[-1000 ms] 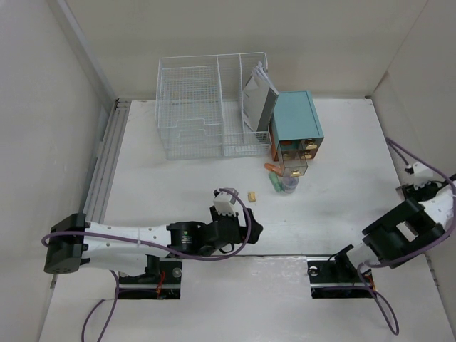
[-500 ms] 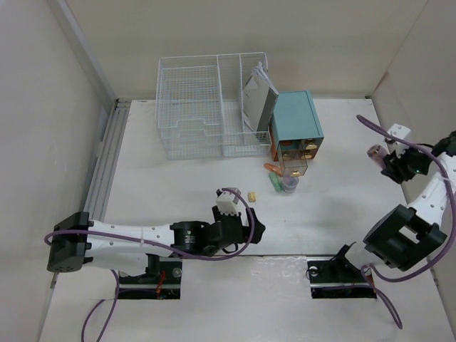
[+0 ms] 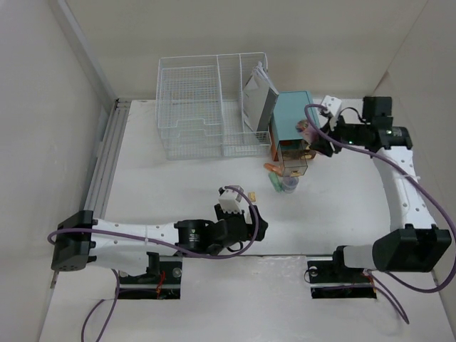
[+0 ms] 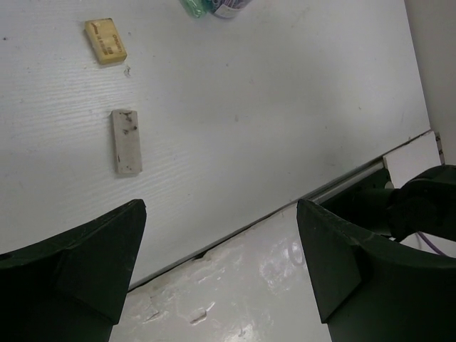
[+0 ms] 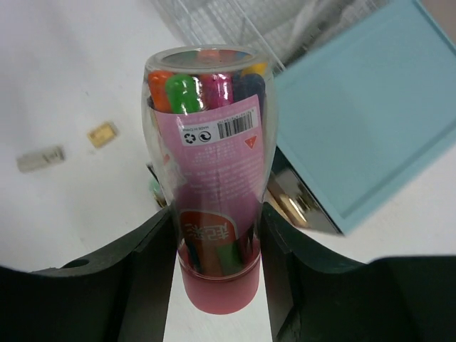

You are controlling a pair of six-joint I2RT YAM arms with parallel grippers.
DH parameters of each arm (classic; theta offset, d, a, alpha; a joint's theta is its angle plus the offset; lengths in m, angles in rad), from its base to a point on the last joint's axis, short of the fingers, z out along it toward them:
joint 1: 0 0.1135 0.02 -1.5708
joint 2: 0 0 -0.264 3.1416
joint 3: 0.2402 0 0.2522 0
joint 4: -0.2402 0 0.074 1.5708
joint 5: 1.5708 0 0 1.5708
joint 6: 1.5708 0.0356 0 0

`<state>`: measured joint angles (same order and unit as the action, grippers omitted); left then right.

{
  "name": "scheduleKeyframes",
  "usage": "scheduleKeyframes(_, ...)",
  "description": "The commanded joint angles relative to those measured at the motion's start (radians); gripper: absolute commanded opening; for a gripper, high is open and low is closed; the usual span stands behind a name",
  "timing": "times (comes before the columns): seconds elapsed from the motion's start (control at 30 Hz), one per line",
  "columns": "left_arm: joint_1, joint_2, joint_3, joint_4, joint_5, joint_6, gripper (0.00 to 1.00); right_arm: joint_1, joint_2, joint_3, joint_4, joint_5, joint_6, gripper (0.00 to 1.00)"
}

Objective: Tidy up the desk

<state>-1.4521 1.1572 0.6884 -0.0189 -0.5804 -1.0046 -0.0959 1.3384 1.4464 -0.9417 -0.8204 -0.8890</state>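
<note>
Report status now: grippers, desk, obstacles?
Left gripper open, over desk. Right gripper shut on marker tube, beside teal drawer box. Yellow block, white block loose.

The left gripper (image 4: pixel 221 214) is hovering with jaws spread wide over the desk (image 4: pixel 285 107), facing a smudged white block (image 4: pixel 126 142) lying near a small yellow block (image 4: pixel 105 40), with green and purple things (image 4: pixel 214 7) poking in at the top edge.
</note>
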Motion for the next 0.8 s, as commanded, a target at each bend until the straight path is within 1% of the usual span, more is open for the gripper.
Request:
scheduleKeyframes(0.0,-0.005,0.006,0.043,0.013,-0.027,-0.018,0.84,0.119,-0.056,-0.076,0.403,0.102,0.397,0.00)
scheduleKeyframes(0.07,-0.005,0.006,0.043,0.013,-0.027,-0.019,0.84,0.180,-0.065,-0.138,0.547,0.194,0.468,0.00)
scheduleKeyframes(0.13,-0.005,0.006,0.043,0.013,-0.027,-0.019,0.84,0.191,-0.065,-0.170,0.625,0.239,0.575,0.00)
scheduleKeyframes(0.2,-0.005,0.006,0.034,0.013,-0.036,-0.029,0.84,0.202,-0.039,-0.190,0.668,0.248,0.640,0.00)
scheduleKeyframes(0.3,-0.005,0.006,0.025,0.013,-0.036,-0.029,0.84,0.220,-0.027,-0.210,0.724,0.271,0.692,0.00)
scheduleKeyframes(0.37,-0.005,0.015,0.025,0.022,-0.036,-0.029,0.84,0.229,-0.018,-0.222,0.733,0.282,0.734,0.00)
scheduleKeyframes(0.43,-0.005,0.024,0.025,0.022,-0.036,-0.029,0.84,0.239,0.010,-0.236,0.757,0.323,0.760,0.00)
scheduleKeyframes(0.53,-0.005,0.024,0.025,0.022,-0.036,-0.038,0.84,0.239,0.033,-0.283,0.771,0.323,0.783,0.00)
scheduleKeyframes(0.63,-0.005,0.024,0.025,0.022,-0.036,-0.038,0.84,0.239,0.045,-0.334,0.796,0.333,0.783,0.00)
scheduleKeyframes(0.77,-0.005,0.015,0.014,0.033,-0.036,-0.038,0.84,0.239,0.067,-0.348,0.805,0.351,0.769,0.00)
